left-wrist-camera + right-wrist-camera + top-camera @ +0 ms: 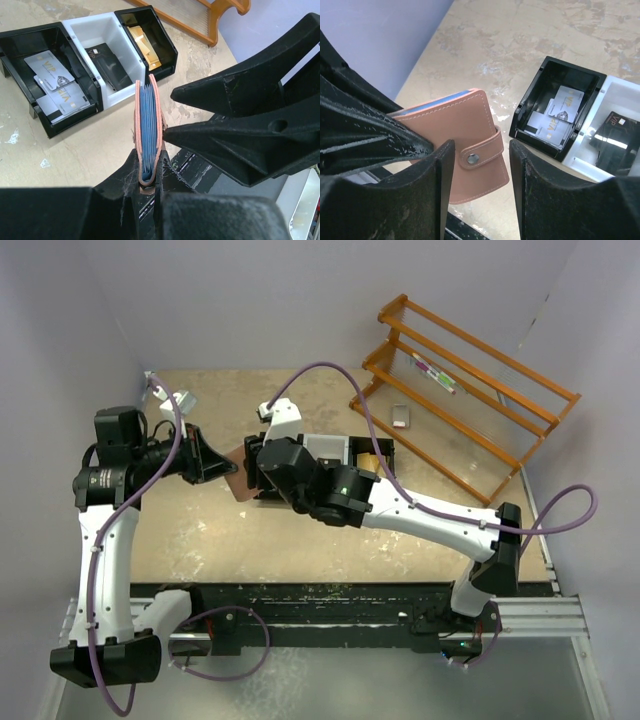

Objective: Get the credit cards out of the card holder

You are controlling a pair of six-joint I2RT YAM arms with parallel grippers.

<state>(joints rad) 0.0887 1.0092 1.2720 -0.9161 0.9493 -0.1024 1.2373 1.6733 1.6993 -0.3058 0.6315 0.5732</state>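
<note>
"VIP" stands on the credit cards (52, 67) up-left of the left gripper (147, 172) and on the black cards (615, 142).

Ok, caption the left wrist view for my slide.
Left fingers clamp the card holder upright, edge-on, open right fingers beside it; pale credit cards lie in a black bin behind.

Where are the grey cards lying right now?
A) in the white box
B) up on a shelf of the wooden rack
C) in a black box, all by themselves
C: the grey cards lie in the black box at the end of the row, next to the white box, which holds only black cards.
</note>
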